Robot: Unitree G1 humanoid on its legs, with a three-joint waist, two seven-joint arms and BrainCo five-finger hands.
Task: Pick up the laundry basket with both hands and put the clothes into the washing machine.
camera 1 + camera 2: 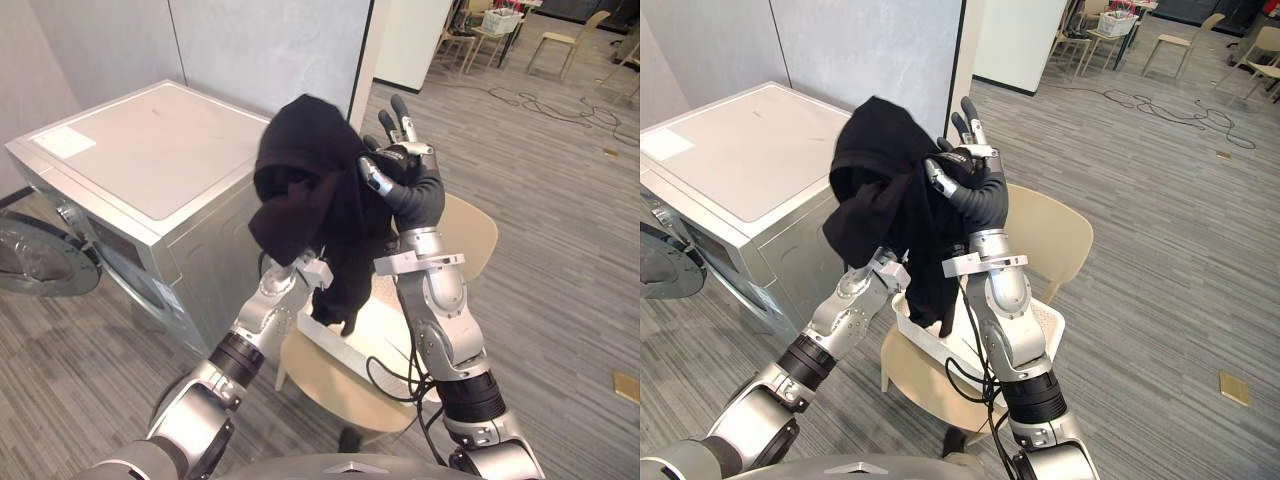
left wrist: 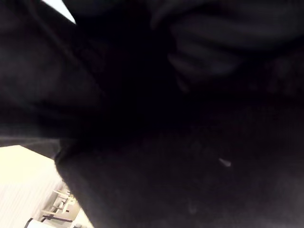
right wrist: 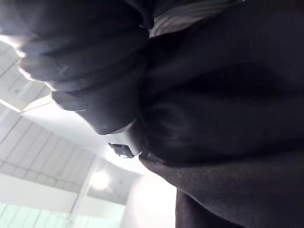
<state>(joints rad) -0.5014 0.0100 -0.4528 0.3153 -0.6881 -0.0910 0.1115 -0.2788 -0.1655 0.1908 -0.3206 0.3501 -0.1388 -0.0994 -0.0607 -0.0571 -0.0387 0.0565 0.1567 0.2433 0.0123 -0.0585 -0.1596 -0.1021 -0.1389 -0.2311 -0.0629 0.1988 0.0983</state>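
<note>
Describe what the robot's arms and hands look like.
Both arms are silver-grey, built of rounded metallic segments. The right arm and the left arm each carry a black ribbed band. The right hand has silver fingers with dark tips, and a dark ribbed cover wraps its back and wrist.

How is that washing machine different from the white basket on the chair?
The washing machine is a big silver-grey box; the basket is a low white tub, far smaller. The washing machine stands on the floor, while the basket rests on the seat of a beige chair. The washing machine opens at the front, its round door swung wide; the basket is open at the top. Both stand open right now.
</note>
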